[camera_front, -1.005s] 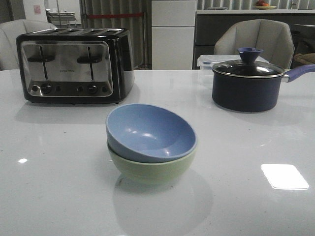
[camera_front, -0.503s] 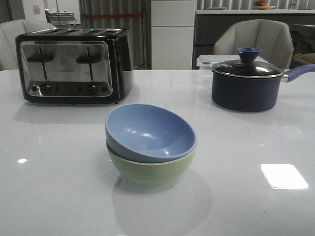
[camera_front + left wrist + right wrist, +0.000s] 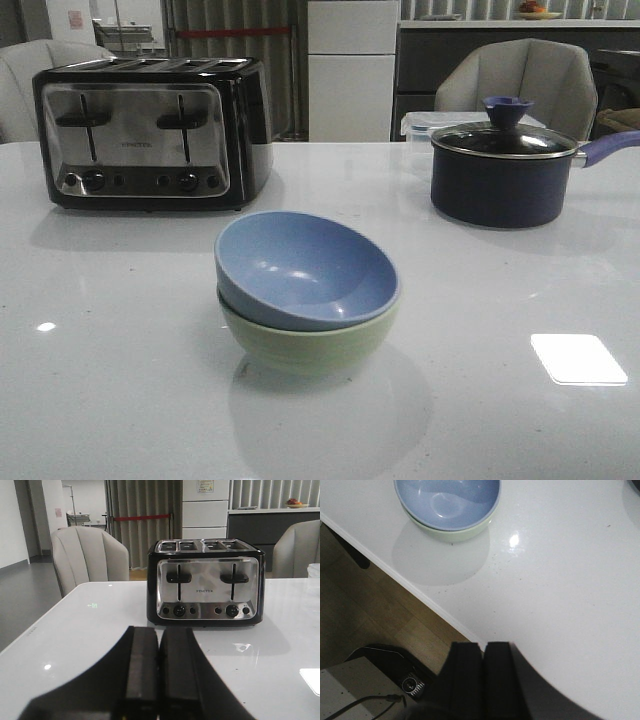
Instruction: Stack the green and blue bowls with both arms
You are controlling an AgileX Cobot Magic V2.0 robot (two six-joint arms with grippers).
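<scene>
- Nothing on the table [image 3: 120, 380] has been moved since the earlier front views; the stack and its neighbours are found in the same places.
- To the left of the stack and behind it, a black and chrome toaster [image 3: 150, 130] is seen.
- The left gripper [image 3: 159, 672] is held well away from the stack, facing the toaster, its fingers pressed together and empty.
- The blue bowl [image 3: 305, 268] is nested, slightly tilted, inside the green bowl [image 3: 310, 343].
- The right gripper [image 3: 482, 672] is parked over the table edge, apart from the stack, clenched on nothing.
- Right of the stack and behind it stands a lidded navy saucepan [image 3: 505, 172].
- Stacking is judged done; the retreat is best finished with both arms kept clear of the stack.
</scene>
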